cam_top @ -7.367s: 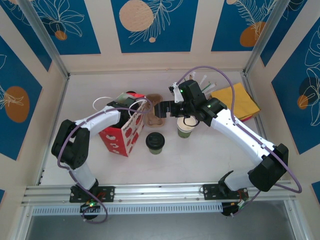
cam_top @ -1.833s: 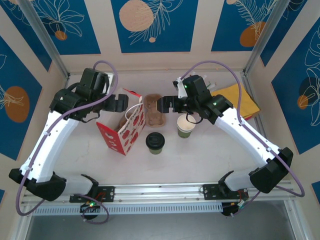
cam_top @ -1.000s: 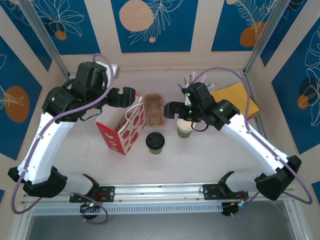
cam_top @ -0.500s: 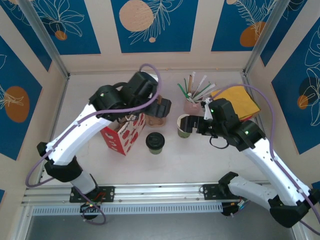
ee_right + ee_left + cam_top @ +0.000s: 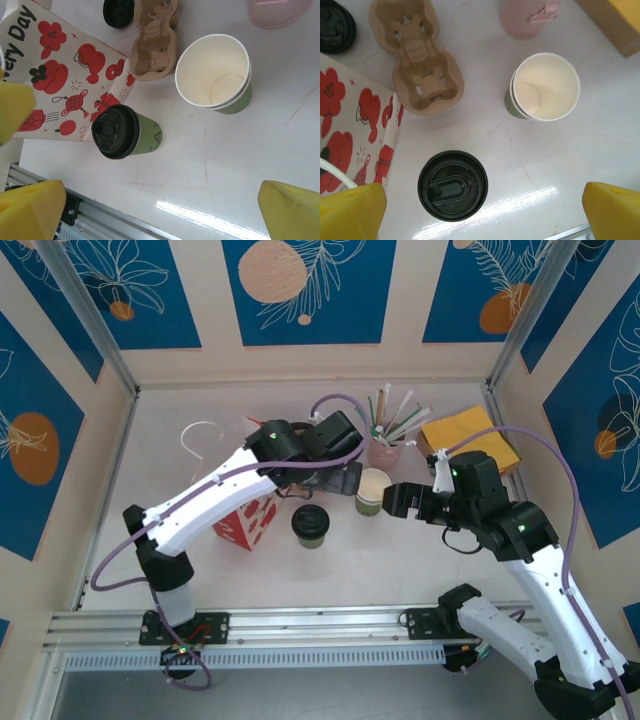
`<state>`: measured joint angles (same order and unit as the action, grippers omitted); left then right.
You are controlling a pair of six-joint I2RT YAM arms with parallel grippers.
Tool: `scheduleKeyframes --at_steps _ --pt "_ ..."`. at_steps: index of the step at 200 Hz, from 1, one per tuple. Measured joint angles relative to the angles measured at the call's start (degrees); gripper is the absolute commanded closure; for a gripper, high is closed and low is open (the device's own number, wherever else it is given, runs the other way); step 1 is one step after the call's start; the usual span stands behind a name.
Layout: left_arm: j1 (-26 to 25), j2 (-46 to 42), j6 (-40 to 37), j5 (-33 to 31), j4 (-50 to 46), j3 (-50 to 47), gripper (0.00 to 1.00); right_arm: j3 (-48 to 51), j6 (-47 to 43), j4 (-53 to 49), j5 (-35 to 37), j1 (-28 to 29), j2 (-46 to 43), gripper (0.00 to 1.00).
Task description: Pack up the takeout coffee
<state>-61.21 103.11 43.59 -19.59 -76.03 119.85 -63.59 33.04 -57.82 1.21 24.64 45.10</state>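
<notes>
I judged this as the approach, with nothing gripped yet. The takeout coffee (image 5: 452,185) stood upright on the table (image 5: 580,165), just beside the red-printed bag (image 5: 350,130) and apart from the lidless cup (image 5: 545,87). The left gripper (image 5: 343,480) hovered above it, fingers spread wide and empty. The right gripper (image 5: 397,502) gaped empty near the lidless cup. Next I would need to lower one gripper around the coffee's body, below its lid, and close. I counted one coffee, one lidless cup (possibly two nested), one loose lid (image 5: 335,32), one cardboard carrier (image 5: 417,57) and one bag.
</notes>
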Motion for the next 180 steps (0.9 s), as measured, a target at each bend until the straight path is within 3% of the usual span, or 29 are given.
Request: scheduleKeyframes --at_steps 45,97,180 --pt "-1.42 4.83 2.8 -0.44 -3.58 1.33 0.0 1.36 -0.79 -0.85 -1.33 -2.08 -1.64 0.01" --pt "-1.62 6.14 2.38 -5.01 -9.18 11.85 0.0 1.51 -1.29 -1.16 -2.75 -3.06 -1.88 0.01" --pt "-3.61 6.29 -11.52 -7.5 -8.98 17.4 0.0 1.53 -1.27 -0.52 -3.19 -3.69 -1.84 0.01"
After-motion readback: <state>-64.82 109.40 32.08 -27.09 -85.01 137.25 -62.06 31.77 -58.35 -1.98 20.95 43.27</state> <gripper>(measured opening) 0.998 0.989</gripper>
